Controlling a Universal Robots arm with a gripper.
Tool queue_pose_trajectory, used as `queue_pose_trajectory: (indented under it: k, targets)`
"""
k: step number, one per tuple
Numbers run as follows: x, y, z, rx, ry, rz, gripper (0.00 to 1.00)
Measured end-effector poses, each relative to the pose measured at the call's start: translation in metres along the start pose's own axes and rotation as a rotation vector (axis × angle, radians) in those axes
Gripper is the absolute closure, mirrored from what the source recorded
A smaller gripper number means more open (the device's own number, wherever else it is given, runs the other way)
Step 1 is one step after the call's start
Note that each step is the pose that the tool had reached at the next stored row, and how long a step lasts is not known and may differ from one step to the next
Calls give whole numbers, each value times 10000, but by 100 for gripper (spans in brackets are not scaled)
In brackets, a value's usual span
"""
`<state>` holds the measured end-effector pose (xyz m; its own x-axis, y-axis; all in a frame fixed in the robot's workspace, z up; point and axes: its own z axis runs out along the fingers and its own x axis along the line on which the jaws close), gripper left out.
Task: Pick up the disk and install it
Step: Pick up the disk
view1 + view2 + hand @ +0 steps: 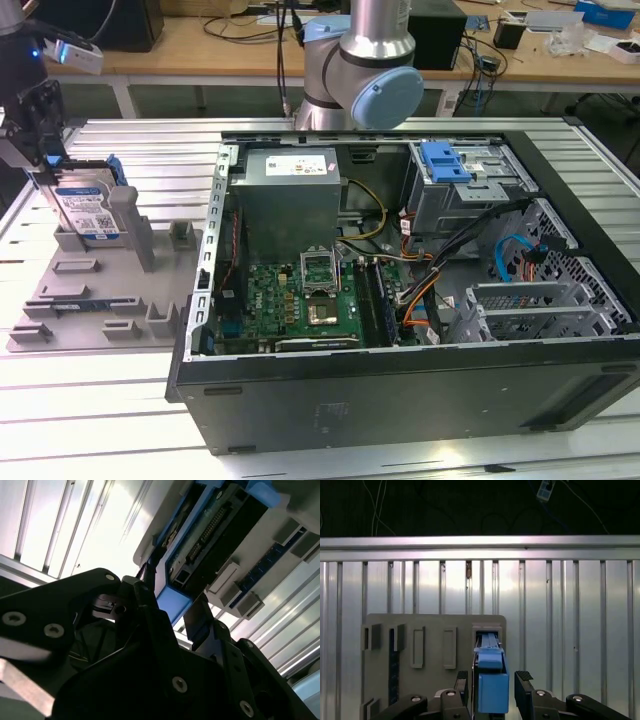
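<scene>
First wrist view: disk (493,692) stands on edge in the grey fixture (434,625) slot, blue bracket end up so it can be gripped. Tool (493,676) is spread, fingers (463,682) straddling the bracket, not clamped. Open PC case (400,400) sits beside the fixture on the tabletop (150,150).

Ribbed aluminium tabletop (100,420), wooden desk (190,50) behind, tangled cables (235,25)

Gripper (42,150) at the disk's (85,208) top, exterior view's left.
I see the disk upright in its grey holder (100,295), open computer case (400,385) just beside.
</scene>
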<state>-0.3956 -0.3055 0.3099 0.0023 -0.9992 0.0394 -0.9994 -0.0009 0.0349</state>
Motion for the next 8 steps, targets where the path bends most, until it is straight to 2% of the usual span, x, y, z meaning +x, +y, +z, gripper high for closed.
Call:
queue_pose_trajectory:
  k: [8]
  targets:
    - [-2, 12, 44, 34, 2, -52, 50]
